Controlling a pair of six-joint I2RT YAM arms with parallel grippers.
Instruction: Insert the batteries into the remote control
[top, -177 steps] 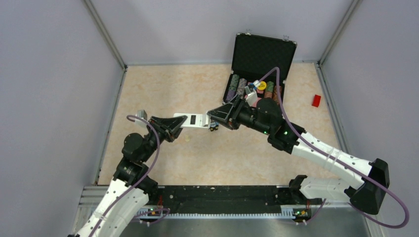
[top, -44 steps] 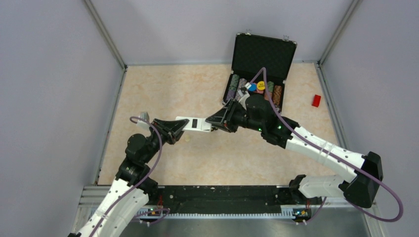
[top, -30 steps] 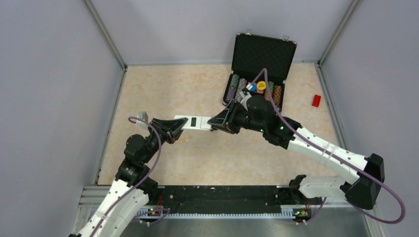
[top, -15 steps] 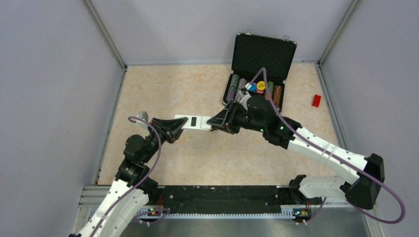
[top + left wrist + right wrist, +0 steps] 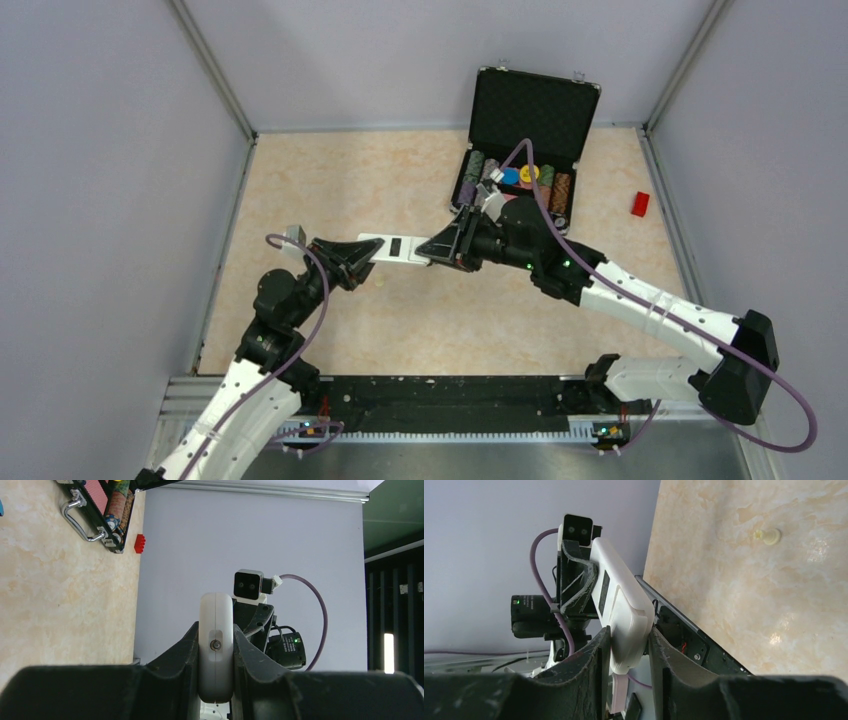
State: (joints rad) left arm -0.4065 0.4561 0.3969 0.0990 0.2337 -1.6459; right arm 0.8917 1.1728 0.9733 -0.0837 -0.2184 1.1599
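Note:
The remote control (image 5: pixel 390 247) is a slim white bar held level above the table, white front up, with its small dark display window showing. My left gripper (image 5: pixel 366 252) is shut on its left end; the left wrist view shows that end (image 5: pixel 216 645) pinched between both fingers. My right gripper (image 5: pixel 428 250) holds the other end, and in the right wrist view the remote control (image 5: pixel 619 605) sits between the two fingers of the right gripper (image 5: pixel 629 632), touching both. The batteries are not visible in any view.
An open black case (image 5: pixel 528 105) with rows of chips stands at the back right, just behind my right wrist. A small red block (image 5: pixel 640 203) lies near the right wall. A cream peg (image 5: pixel 379 285) lies on the table below the remote.
The remote stays held at both ends in the same spot. My right wrist has shifted slightly, and its cable loop now lies further over the case.

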